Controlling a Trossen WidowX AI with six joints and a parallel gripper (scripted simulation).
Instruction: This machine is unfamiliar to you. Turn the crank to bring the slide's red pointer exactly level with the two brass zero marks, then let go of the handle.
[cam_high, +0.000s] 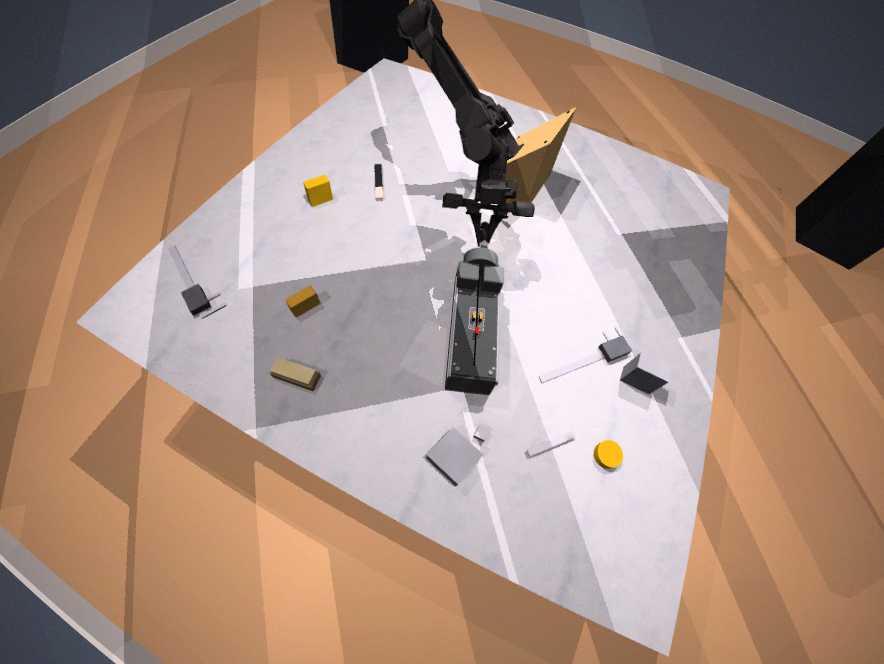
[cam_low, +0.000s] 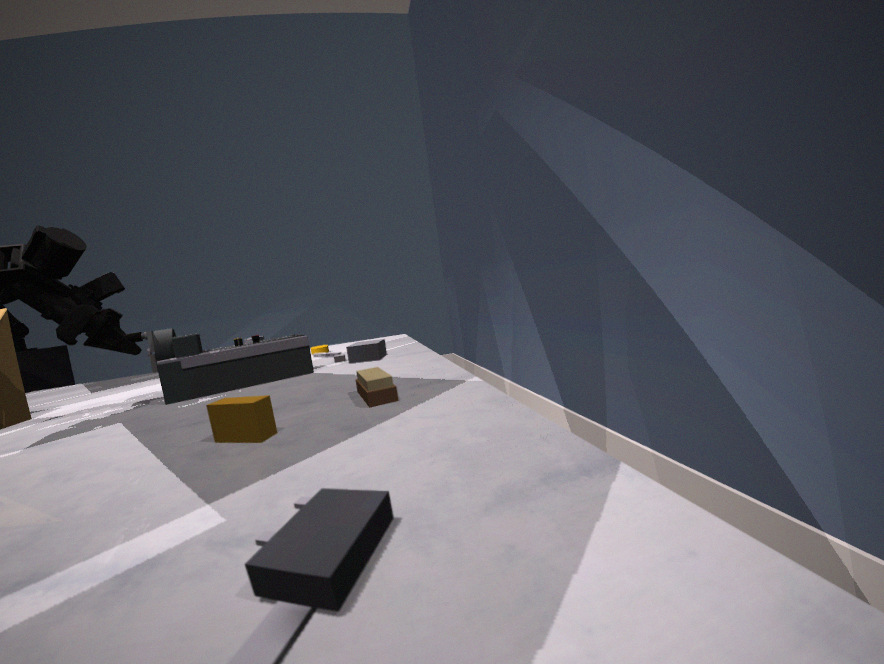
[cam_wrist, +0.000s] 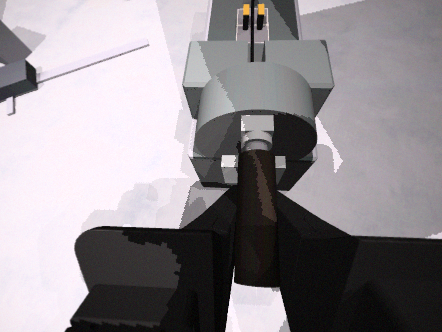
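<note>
The machine (cam_high: 474, 350) (cam_low: 235, 370) is a long dark box on the white mat (cam_high: 343, 228). Its grey crank disc (cam_high: 480, 255) (cam_wrist: 257, 97) (cam_low: 162, 343) sits at the far end. A dark brown handle (cam_wrist: 257, 210) sticks out from the disc. My gripper (cam_high: 487, 230) (cam_wrist: 250, 193) (cam_low: 135, 344) is shut on this handle, one finger on each side. The two brass marks (cam_high: 476, 314) (cam_wrist: 253, 11) lie on the slide track. The red pointer (cam_high: 477, 330) sits just on the near side of them in the top view. It is out of sight in the wrist view.
A tan wedge (cam_high: 540, 153) stands just to the right of the arm. A yellow cube (cam_high: 318, 190), an amber block (cam_high: 303, 300) (cam_low: 241, 418), a tan block (cam_high: 294, 372) (cam_low: 375, 384), a black box (cam_high: 195, 298) (cam_low: 321, 546), a grey plate (cam_high: 453, 455) and a yellow disc (cam_high: 608, 454) lie scattered.
</note>
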